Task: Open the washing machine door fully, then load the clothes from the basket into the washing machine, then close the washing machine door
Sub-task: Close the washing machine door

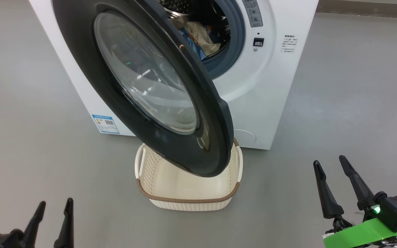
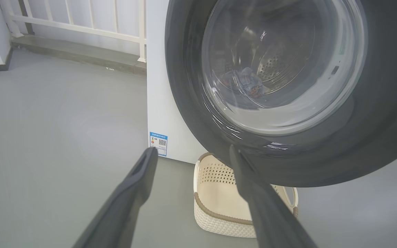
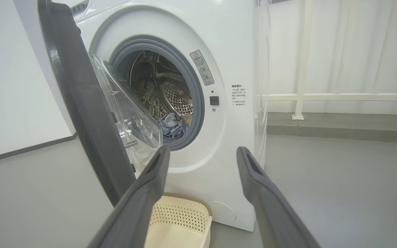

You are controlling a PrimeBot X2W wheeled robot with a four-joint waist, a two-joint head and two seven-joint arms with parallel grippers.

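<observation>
The white washing machine (image 1: 264, 86) (image 3: 233, 62) stands ahead with its black round door (image 1: 150, 86) (image 2: 374, 131) (image 3: 78, 113) swung partway out over the basket. Inside the steel drum lie the clothes (image 1: 198, 38) (image 3: 172, 124), light blue and cream. The cream basket (image 1: 188, 193) (image 2: 219, 206) (image 3: 181, 224) sits on the floor before the machine, holding nothing I can see. My left gripper (image 1: 54, 204) (image 2: 191, 151) is open, low at the left, apart from the door. My right gripper (image 1: 329, 161) (image 3: 202, 150) is open at the lower right, clear of everything.
Grey floor (image 1: 29, 137) surrounds the machine. A white railing (image 2: 81, 27) (image 3: 322, 96) runs along the wall behind, on a raised ledge. A blue label sticker (image 1: 106, 124) marks the machine's left side.
</observation>
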